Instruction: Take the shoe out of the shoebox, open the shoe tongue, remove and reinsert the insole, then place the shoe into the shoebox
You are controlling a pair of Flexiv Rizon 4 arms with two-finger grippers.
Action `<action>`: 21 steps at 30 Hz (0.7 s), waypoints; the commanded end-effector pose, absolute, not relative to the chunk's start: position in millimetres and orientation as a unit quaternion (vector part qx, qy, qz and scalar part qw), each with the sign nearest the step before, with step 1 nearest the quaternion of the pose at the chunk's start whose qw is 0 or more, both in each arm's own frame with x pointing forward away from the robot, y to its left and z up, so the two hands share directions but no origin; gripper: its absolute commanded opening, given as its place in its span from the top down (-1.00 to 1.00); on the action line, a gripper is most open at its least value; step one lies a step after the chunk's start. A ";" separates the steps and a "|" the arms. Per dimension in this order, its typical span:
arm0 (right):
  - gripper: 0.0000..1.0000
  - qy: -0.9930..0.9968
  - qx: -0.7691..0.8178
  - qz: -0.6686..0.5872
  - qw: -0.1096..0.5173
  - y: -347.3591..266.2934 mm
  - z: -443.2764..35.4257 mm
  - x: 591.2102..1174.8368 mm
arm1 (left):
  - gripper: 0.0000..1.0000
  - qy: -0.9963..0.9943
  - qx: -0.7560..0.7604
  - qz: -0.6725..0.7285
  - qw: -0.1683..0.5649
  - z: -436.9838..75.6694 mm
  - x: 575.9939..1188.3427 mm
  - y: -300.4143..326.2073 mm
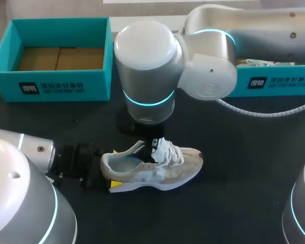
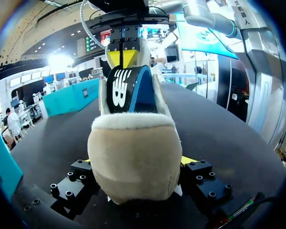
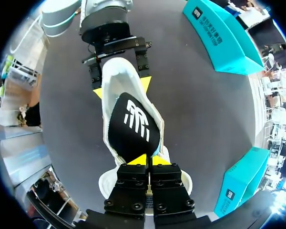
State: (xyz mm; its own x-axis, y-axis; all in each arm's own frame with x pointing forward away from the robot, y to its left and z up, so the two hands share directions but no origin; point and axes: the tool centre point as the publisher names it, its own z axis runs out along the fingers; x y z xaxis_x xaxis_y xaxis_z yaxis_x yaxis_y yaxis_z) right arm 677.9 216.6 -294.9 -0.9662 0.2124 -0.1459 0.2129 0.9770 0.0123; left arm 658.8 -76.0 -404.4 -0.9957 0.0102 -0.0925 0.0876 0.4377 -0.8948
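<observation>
A beige and white shoe lies on the dark table, toe pointing right. My left gripper has a yellow-tipped finger on each side of the heel and is shut on it. My right gripper hangs over the shoe's opening, shut on one end of the black insole with a white logo. The insole stands tilted upward, its lower end still inside the shoe. In the left wrist view my right gripper pinches its top edge.
An open teal shoebox with a bare cardboard floor stands at the back left. A second teal box at the back right is partly behind my right arm. A grey cable lies in front of it.
</observation>
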 end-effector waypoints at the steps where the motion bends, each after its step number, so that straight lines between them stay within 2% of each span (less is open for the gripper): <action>1: 1.00 0.992 0.106 0.023 0.068 211.2 -294.4 677.1 | 1.00 0.848 0.029 -0.529 0.037 -406.7 657.8 -76.7; 21: 1.00 0.993 0.083 0.073 0.047 228.5 -311.8 680.3 | 1.00 0.848 0.029 -0.529 0.037 -406.7 657.8 -76.7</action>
State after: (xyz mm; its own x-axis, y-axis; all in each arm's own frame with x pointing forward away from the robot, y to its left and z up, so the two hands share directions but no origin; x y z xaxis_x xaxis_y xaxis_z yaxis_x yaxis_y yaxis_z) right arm 679.6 230.2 -309.7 -0.9802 0.1778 -0.0874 0.1654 0.9772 0.1335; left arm 658.4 -75.8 -405.1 -0.9957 0.0108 -0.0920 0.0874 0.4382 -0.8946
